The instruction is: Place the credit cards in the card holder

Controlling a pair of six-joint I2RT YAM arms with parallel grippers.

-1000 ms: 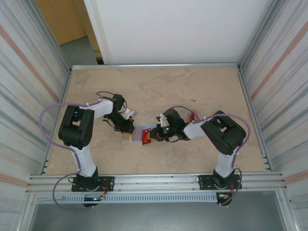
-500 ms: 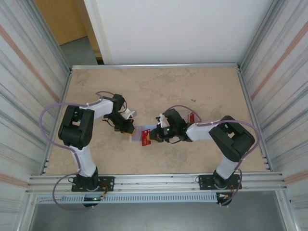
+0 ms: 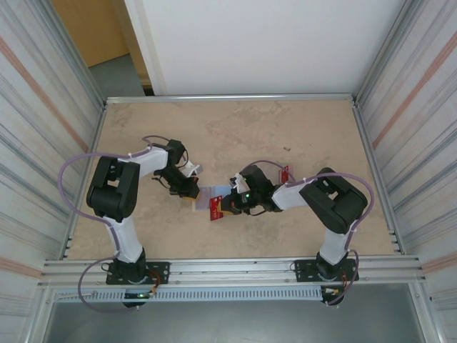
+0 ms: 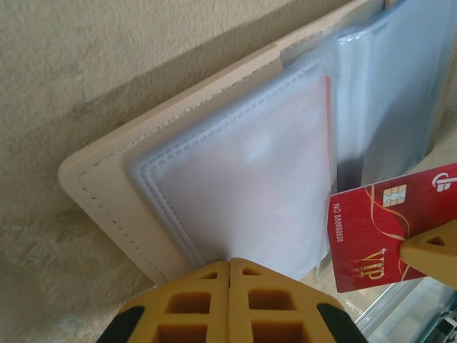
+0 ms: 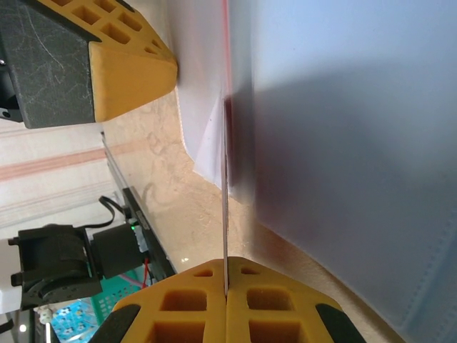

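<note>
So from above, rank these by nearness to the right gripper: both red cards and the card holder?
1. Held credit card, in the right gripper.
2. Card holder, just to its left.
3. Loose credit card, farther right and back.

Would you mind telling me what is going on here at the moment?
The right gripper is shut on a red credit card, holding it edge-on at the open card holder. The left gripper is shut at the holder's edge, seemingly pinching its clear pockets. The card is not yet inside. Another red card lies near the right arm.
</note>
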